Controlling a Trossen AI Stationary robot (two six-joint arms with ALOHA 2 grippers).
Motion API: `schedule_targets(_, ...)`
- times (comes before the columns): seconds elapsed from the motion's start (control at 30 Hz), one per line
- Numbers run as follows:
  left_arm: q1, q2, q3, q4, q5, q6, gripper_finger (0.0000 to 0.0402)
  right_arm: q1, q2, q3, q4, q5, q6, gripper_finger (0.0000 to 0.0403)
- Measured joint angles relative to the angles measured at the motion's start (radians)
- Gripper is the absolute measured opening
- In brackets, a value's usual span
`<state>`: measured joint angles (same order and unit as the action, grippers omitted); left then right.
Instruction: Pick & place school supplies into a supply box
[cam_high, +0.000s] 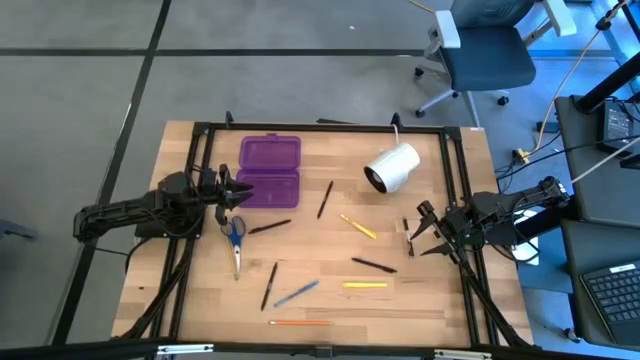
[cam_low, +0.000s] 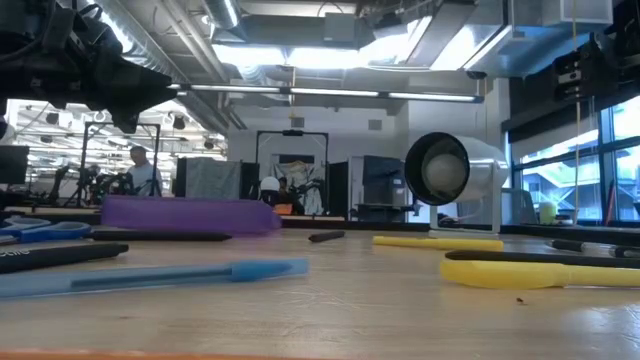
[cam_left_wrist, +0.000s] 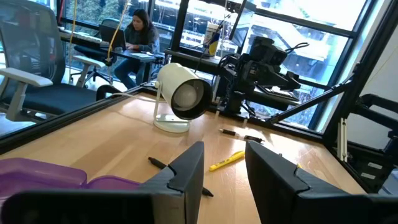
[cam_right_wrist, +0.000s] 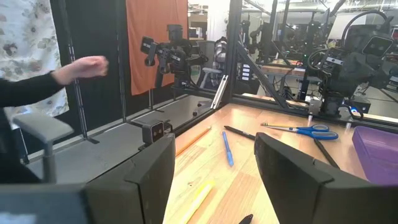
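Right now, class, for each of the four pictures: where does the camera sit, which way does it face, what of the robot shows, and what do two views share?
High view: above the table, facing down; both dark arms show, left gripper open at the translucent purple plastic box, right gripper open.
Low view: table height, facing across the wood; only parts of both dark arms overhead.
Left wrist view: behind its own open fingers, facing the right arm.
Right wrist view: behind its own open fingers, facing the left arm.
Shared: the white cylindrical lamp appears in high, low and left wrist views.

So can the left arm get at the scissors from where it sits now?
Probably yes: the open left gripper hovers right by the scissors, which lie flat with nothing on them; the purple box sits beside, not between.
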<state>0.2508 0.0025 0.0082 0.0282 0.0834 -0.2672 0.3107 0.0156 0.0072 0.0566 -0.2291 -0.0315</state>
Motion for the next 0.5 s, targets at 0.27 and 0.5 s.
schedule_targets(0.27,0.0,0.0,0.0,0.0,0.0,0.0,0.0111,0.0,0.0,0.0,0.0,0.0,0.0,0.0225)
schedule_targets(0.5,0.0,0.0,0.0,0.0,0.0,0.0,0.0112,0.0,0.0,0.0,0.0,0.0,0.009,0.0225)
